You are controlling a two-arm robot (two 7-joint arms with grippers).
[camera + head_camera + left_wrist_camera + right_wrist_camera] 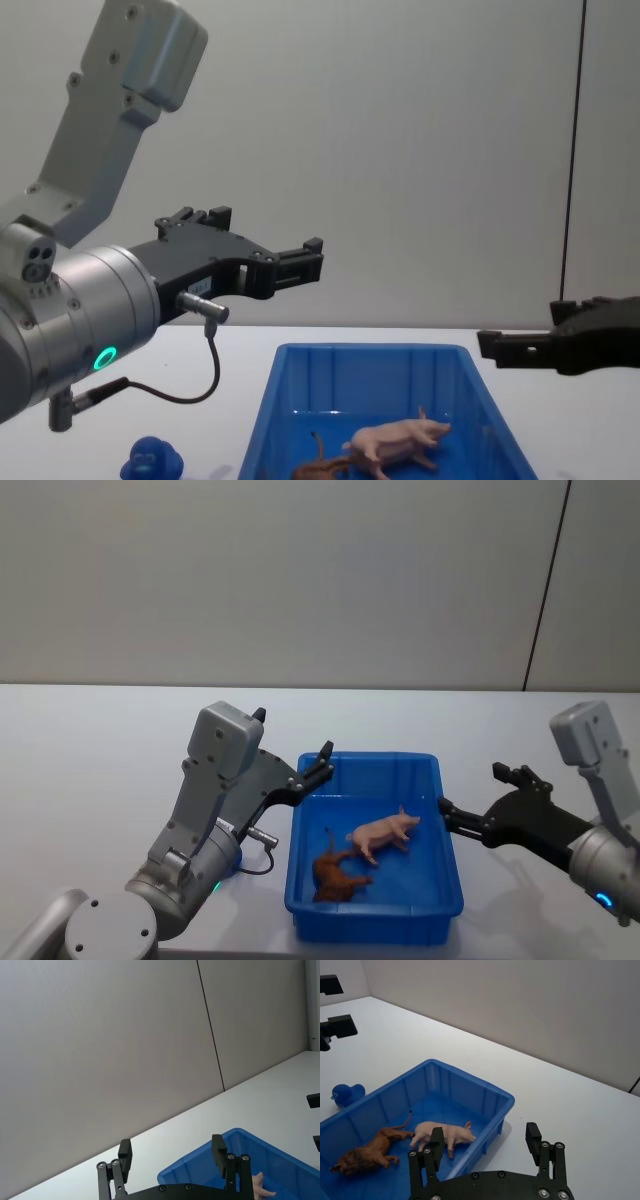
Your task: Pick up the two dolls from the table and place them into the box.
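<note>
Already the pale pink plastic pig (pixel 383 832) lay on its side on the floor of the large rectangular bright blue plastic bin (pixel 370 927), its snout toward the bin's right wall. The slender brown long-tailed plastic animal (pixel 335 875) lay just beside it, nearer the robot, with its tail reaching toward the pig. A small rounded blue plastic figure (pixel 347 1095) stood on the pale grey table (pixel 100 740) outside the bin, near its left wall.

The left tool (pixel 322 763) hung in the air over the bin's far left corner, its black fingers (pixel 125 1153) spread wide with nothing between them. The right tool (pixel 470 788) hovered just beside the bin's right wall, above the table. Its fingers (pixel 532 1136) also stood apart and held nothing. In the chest view the left tool was well above the bin's rim and the right one about level with it, the two pointing toward each other across the bin.
</note>
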